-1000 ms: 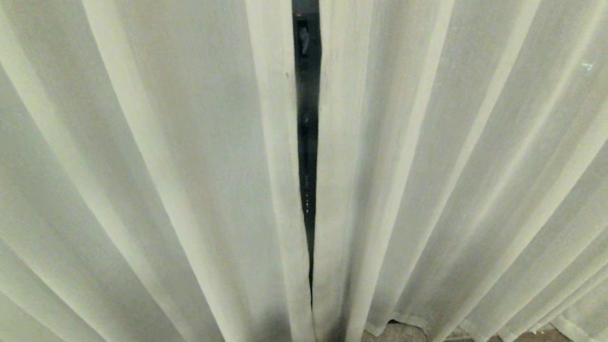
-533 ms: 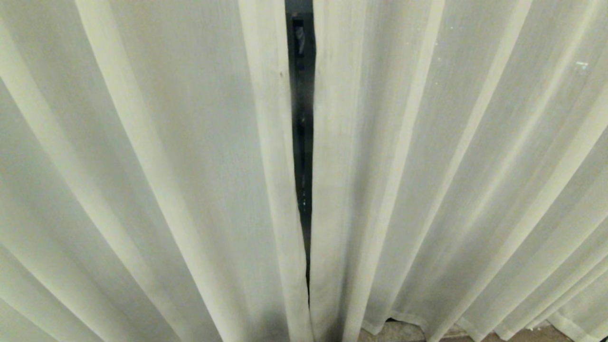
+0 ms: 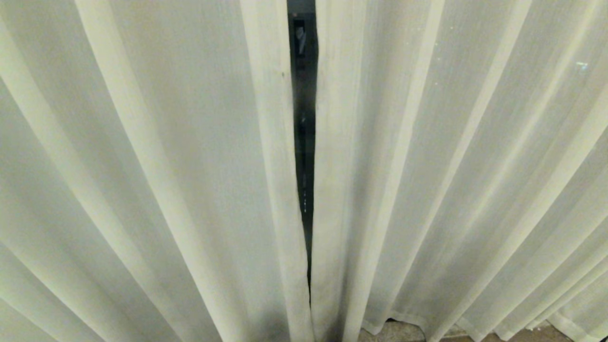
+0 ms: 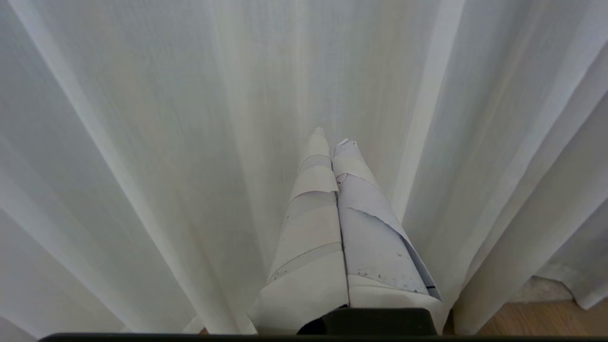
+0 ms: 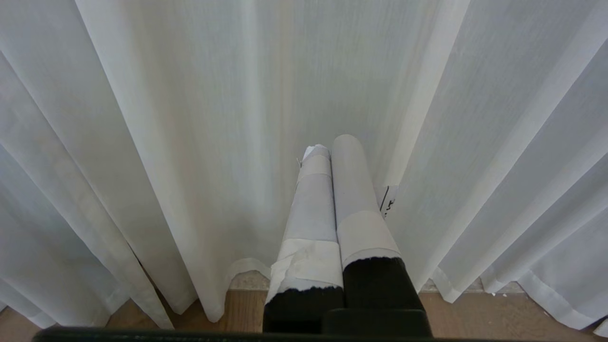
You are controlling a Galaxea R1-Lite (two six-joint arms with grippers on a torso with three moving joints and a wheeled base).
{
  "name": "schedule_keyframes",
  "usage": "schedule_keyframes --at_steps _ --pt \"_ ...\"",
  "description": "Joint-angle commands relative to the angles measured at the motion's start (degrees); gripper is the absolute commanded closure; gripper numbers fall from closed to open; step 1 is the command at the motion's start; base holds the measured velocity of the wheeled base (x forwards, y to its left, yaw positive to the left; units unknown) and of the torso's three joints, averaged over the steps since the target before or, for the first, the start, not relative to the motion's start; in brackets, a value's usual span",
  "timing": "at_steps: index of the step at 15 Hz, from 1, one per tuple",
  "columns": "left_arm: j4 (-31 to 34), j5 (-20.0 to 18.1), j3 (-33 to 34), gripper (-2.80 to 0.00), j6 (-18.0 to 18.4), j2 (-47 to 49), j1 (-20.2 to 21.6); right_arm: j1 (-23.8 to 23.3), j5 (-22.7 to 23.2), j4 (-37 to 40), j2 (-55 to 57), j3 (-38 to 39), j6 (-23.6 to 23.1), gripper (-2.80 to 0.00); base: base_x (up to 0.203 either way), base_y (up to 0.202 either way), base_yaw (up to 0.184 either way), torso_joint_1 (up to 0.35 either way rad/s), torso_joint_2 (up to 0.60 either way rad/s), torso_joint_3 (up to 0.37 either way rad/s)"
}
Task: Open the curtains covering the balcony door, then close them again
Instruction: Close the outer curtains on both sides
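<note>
You are facing the curtains (image 3: pixel 156 156), which are hanging almost drawn, showing only a dark sliver of the balcony door (image 3: pixel 304 114) between their inner edges. Your left gripper (image 4: pixel 331 137) and right gripper (image 5: pixel 332 145) are both sitting closed and empty before the fabric.

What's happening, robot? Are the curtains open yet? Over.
Left gripper shut, right gripper shut, both empty, facing fabric. Curtains drawn; thin gap shows balcony door. Nothing in the way.
</note>
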Motion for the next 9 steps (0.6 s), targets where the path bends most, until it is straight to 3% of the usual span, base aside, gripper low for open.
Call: schedule_keyframes --at_steps 1,9 --pt "0.0 0.0 0.0 0.00 -0.1 -0.1 0.0 0.0 -0.1 0.0 0.1 0.0 0.0 0.00 0.000 0.000 0.000 0.000 0.00 0.000" --pt "-0.1 0.6 0.0 0.00 -0.1 -0.1 0.0 0.0 -0.3 -0.1 0.1 0.0 0.3 0.00 0.000 0.000 0.000 0.000 0.00 0.000"
